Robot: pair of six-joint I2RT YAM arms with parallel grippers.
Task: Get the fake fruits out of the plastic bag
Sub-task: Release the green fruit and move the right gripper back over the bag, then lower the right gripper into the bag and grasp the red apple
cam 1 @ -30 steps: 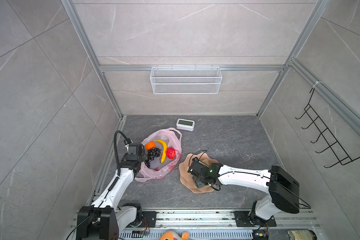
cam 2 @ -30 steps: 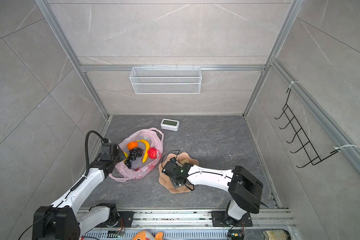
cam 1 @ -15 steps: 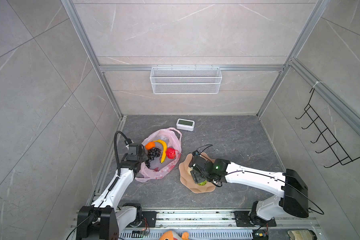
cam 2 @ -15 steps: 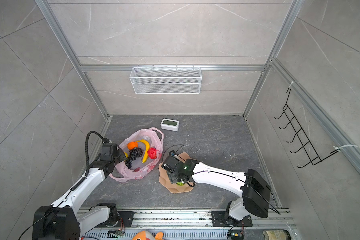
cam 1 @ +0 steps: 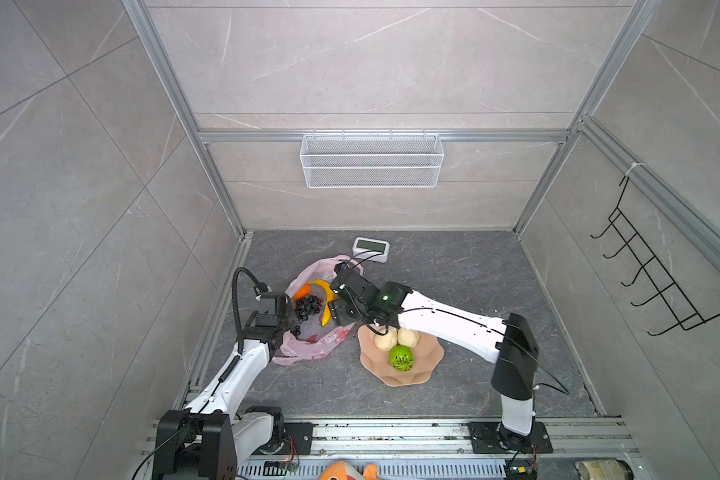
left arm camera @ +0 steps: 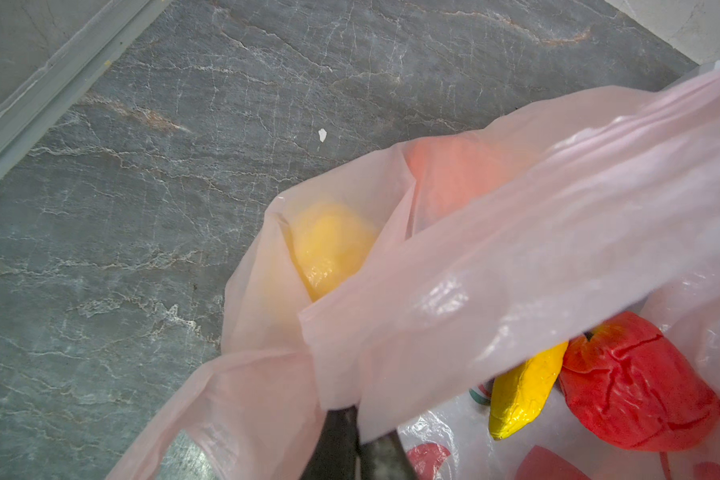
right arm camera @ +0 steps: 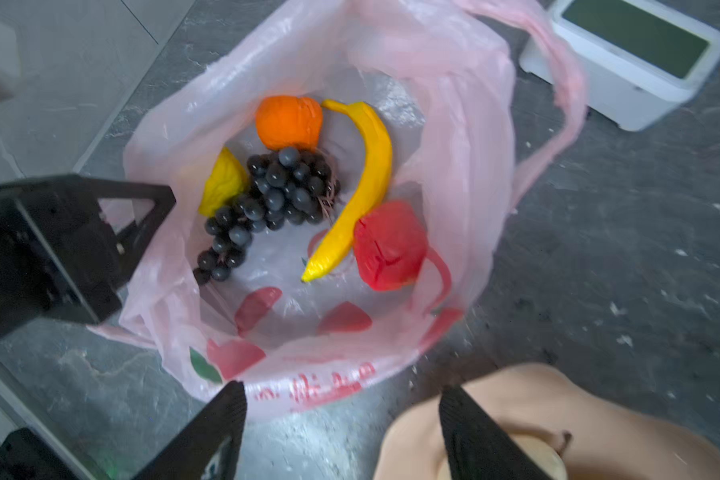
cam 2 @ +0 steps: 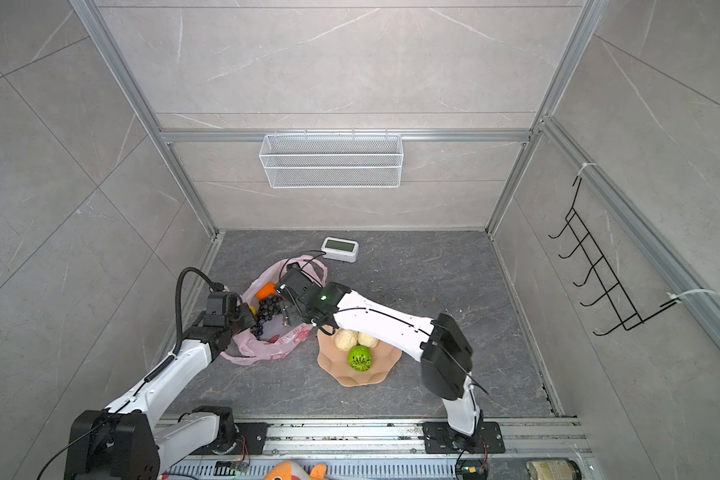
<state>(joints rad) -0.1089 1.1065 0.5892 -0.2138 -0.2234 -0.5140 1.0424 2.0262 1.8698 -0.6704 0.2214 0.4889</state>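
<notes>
Over the grey marbled bench (cam 1: pixel 454 282), our right arm stretches across the middle, its right claw (right arm camera: pixel 339 390) spread apart and empty above the edge of the translucent pink plastic bag (right arm camera: pixel 458 174), while our left claw (left arm camera: pixel 356 419) is pinched together on the bag's rim. Inside lie a yellow banana (right arm camera: pixel 371 174), dark purple grape bunch (right arm camera: pixel 275 191), orange (right arm camera: pixel 287 120) and red apple (right arm camera: pixel 389 245). We see only part of a yellow lemon (right arm camera: pixel 223 183), and in both top views the right wrist hides the apple.

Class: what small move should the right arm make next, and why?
Probably lower the right gripper, open and empty, into the plastic bag onto the red apple: the left gripper holds the rim open, and the apple lies uncovered beside the banana.
</notes>
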